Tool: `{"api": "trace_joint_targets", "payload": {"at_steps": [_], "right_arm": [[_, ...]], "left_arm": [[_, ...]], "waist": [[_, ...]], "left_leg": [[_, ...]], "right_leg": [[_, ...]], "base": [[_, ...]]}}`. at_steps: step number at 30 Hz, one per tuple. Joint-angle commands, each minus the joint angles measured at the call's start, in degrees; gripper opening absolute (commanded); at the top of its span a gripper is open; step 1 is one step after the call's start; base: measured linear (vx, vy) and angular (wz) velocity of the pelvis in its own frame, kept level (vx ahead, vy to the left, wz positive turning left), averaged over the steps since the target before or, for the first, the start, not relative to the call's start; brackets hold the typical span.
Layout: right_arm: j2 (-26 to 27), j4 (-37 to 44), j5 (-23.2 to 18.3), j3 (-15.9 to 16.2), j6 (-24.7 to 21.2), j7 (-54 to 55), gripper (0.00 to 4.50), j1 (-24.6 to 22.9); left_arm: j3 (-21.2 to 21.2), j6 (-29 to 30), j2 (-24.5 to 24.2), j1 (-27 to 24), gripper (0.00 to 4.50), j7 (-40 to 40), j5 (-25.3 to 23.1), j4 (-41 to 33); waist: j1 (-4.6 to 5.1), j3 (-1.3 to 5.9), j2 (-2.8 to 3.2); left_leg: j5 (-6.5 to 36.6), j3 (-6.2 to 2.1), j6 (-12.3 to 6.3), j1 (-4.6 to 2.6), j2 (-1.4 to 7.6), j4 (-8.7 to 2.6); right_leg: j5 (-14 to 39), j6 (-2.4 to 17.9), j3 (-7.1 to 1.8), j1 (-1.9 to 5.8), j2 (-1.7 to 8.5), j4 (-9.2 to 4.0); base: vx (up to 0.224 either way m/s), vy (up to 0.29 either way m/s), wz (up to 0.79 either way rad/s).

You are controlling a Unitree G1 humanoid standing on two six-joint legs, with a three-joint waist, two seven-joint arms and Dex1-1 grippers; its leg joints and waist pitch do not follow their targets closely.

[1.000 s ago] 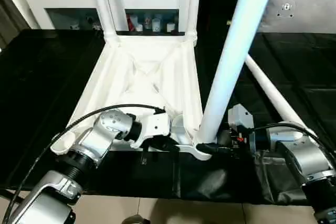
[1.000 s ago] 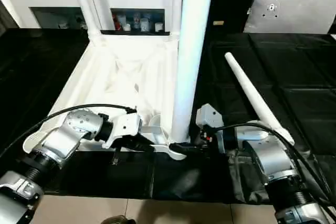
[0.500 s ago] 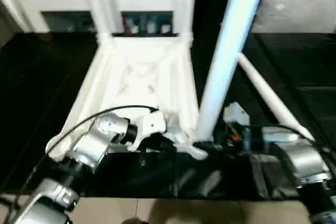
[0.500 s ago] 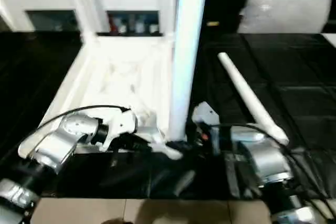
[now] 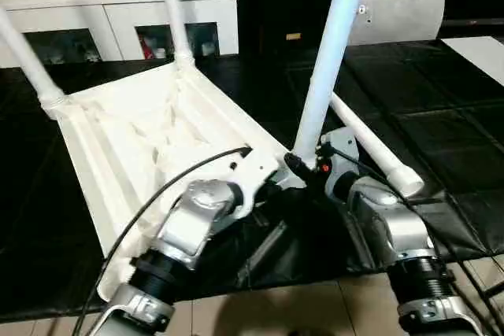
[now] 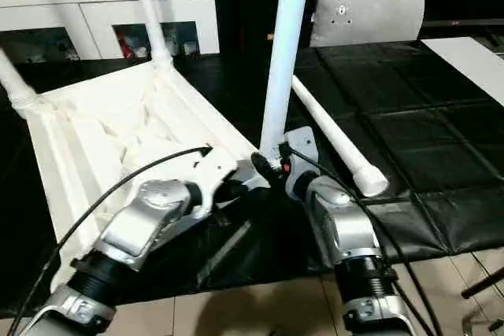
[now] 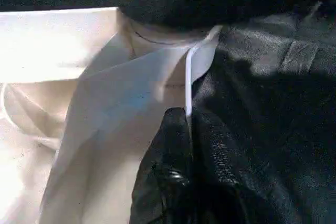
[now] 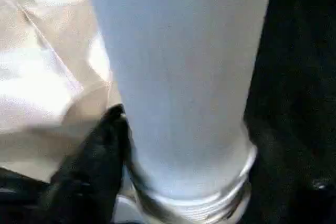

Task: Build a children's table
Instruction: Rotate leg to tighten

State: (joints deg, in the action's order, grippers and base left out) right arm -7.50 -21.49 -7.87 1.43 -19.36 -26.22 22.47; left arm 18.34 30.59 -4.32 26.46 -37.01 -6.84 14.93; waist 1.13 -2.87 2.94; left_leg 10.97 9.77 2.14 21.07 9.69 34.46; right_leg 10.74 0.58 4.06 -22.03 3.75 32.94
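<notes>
The upturned table top (image 5: 150,139) lies on the black mat (image 5: 441,100). At its near corner the left gripper (image 7: 184,145) pinches the thin rim, pressed together, while the right gripper (image 8: 126,145) spans the third leg (image 5: 327,60). Best to keep that leg plumb over its socket. The fourth leg (image 5: 370,143) lies just beside.

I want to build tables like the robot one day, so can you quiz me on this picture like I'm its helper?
1. How many legs stand upright at corners of the upside-down table top?
2. True or false: the loose leg lies on the white cabinet.
3. What does the left tool pinch? A) the table top's thin rim B) the loose leg C) the grey cushion

Key: 1. Three. 2. False: it lies on the black mat. 3. A.
</notes>
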Motion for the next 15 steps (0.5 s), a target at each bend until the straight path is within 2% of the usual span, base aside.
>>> {"api": "trace_joint_targets", "payload": {"at_steps": [1, 2, 3, 6, 8, 9, 10, 13, 15], "right_arm": [[0.7, -0.7, -0.9, 2.3, -0.8, -2.4, 3.68, -1.3], [0.6, -0.6, -0.9, 2.3, -0.7, -2.5, 3.77, -1.4], [0.0, 0.3, -1.1, 2.2, -0.2, -3.3, 3.81, -1.6], [-3.3, 4.0, -2.5, 1.8, 2.5, -9.0, 3.97, -3.2], [-6.0, 5.8, -2.9, 2.0, 4.3, -13.0, 4.11, -4.0], [-6.5, 6.1, -3.0, 2.1, 4.6, -13.9, 4.28, -4.2], [-7.5, 6.7, -3.2, 2.2, 5.2, -15.4, 4.33, -4.5], [-13.7, 9.7, -5.2, 2.2, 6.4, -24.6, 4.46, -5.6], [-16.0, 10.3, -5.8, 2.7, 6.4, -28.2, 4.46, -5.8]], "left_arm": [[0.6, -2.0, 0.6, 2.5, 0.0, -0.3, 0.8, -2.3], [0.6, -2.1, 0.5, 2.5, 0.0, -0.3, 0.8, -2.3], [0.6, -2.6, 0.0, 2.4, 0.0, -1.0, 0.8, -1.9], [1.2, -5.1, -2.7, 2.5, 0.0, -4.9, 1.2, -0.5], [1.7, -6.9, -4.5, 2.8, 0.0, -7.3, 1.4, 0.4], [1.8, -7.2, -4.9, 2.8, 0.0, -7.8, 1.5, 0.6], [2.0, -7.6, -5.5, 2.9, 0.0, -8.7, 1.6, 0.9], [3.6, -11.9, -9.8, 3.1, 0.0, -15.0, 1.8, 2.6], [4.2, -13.6, -11.2, 3.2, 0.0, -17.5, 2.0, 3.1]], "waist": [[-0.42, 3.16, -0.19], [-0.64, 3.14, -0.22], [-0.72, 3.17, 0.15], [-1.23, 3.38, -0.07], [-2.13, 3.69, -0.04], [-2.23, 3.64, -0.03], [-2.51, 3.84, 0.04], [-3.68, 4.32, 0.17], [-3.95, 4.24, 0.29]], "left_leg": [[21.2, -1.81, -0.97, -0.54, 3.02, -4.92], [19.2, -1.69, -1.86, -0.15, 2.94, -4.95], [18.7, -1.65, -2.11, -0.24, 2.99, -4.87], [16.3, -1.42, -3.31, -0.17, 3.0, -4.6], [12.3, -1.24, -4.52, 0.1, 3.07, -4.33], [11.7, -1.18, -4.81, 0.13, 3.06, -4.29], [9.9, -1.21, -5.29, 0.28, 3.11, -4.14], [6.0, -1.1, -7.08, 0.25, 3.28, -3.64], [5.2, -1.07, -7.95, 0.34, 3.34, -3.56]], "right_leg": [[21.1, 9.9, -2.53, 1.68, 4.6, -4.9], [19.1, 10.6, -2.57, 2.02, 4.64, -4.65], [18.8, 10.8, -2.61, 1.97, 4.72, -4.58], [17.9, 11.0, -2.69, 2.18, 4.82, -4.67], [13.5, 12.1, -2.73, 2.47, 4.81, -4.07], [12.9, 12.2, -2.72, 2.38, 4.71, -4.04], [10.9, 12.5, -2.67, 2.65, 4.68, -3.68], [5.0, 13.5, -2.69, 2.67, 4.51, -2.87], [3.1, 14.1, -2.56, 2.49, 4.44, -2.61]], "base": [[0.0, 0.0, 0.0], [0.0, 0.0, 0.0], [0.0, 0.0, 0.0], [0.0, 0.0, 0.0], [0.0, 0.0, 0.0], [0.0, 0.0, 0.0], [0.0, 0.0, 0.0], [0.0, 0.0, 0.0], [0.0, 0.0, 0.0]]}}
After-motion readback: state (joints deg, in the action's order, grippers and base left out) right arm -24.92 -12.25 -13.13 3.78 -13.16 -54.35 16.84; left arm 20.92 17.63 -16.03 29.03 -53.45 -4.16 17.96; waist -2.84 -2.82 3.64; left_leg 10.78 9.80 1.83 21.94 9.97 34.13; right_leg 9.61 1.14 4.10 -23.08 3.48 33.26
